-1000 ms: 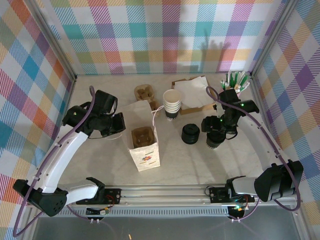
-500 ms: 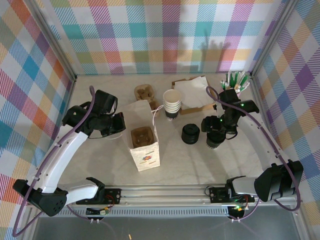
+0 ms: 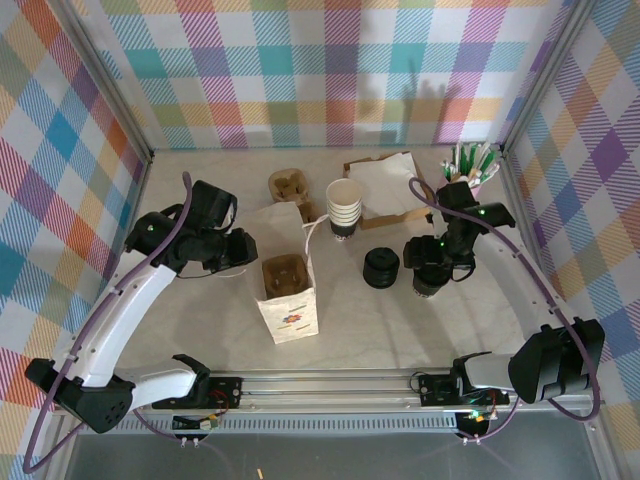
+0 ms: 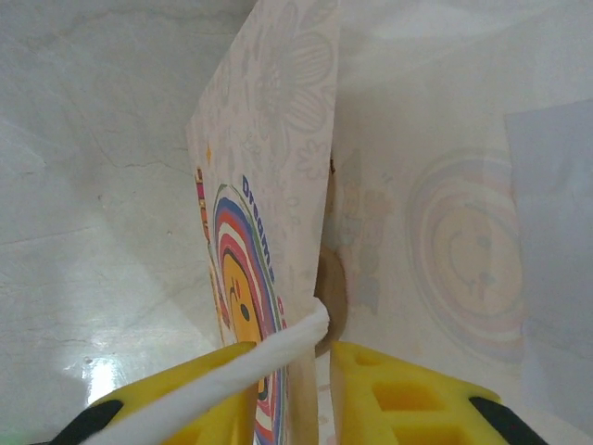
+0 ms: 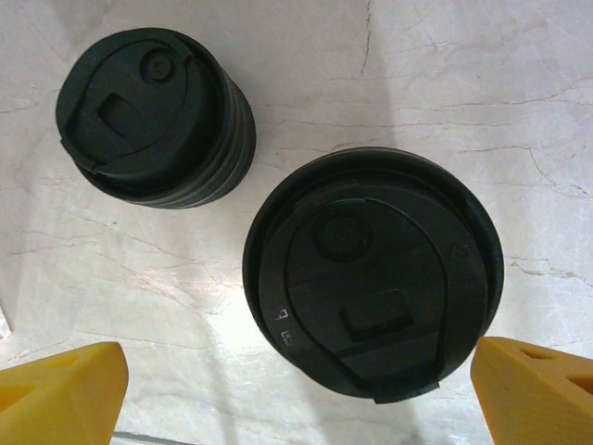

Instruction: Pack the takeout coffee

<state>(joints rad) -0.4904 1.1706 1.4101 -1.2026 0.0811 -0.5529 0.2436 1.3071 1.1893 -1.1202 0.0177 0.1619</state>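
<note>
The takeout coffee (image 5: 371,278) stands on the table, and I look straight down on its round black lid. My right gripper (image 5: 298,371) hangs above it, open wide, with one yellow fingertip (image 5: 69,389) on each side and clear of the lid. From above, the cup (image 3: 428,284) is mostly hidden under that gripper (image 3: 432,268). My left gripper (image 4: 295,371) straddles the top edge of the printed paper bag (image 4: 269,232), its jaws slightly parted around the bag wall. The white handle cord (image 4: 232,371) lies across one finger.
A squat stack of black lids (image 3: 381,268) sits just left of the coffee. The bag (image 3: 290,300) holds a brown cup carrier (image 3: 281,273). Behind it are a stack of lidless cups (image 3: 344,207), another carrier (image 3: 287,184), a napkin box (image 3: 385,185) and green-tipped sticks (image 3: 470,162).
The left jaws have loosened from their pinch on the bag wall. The right jaws have spread slightly wider over the lidded cup. Nothing else has moved.
</note>
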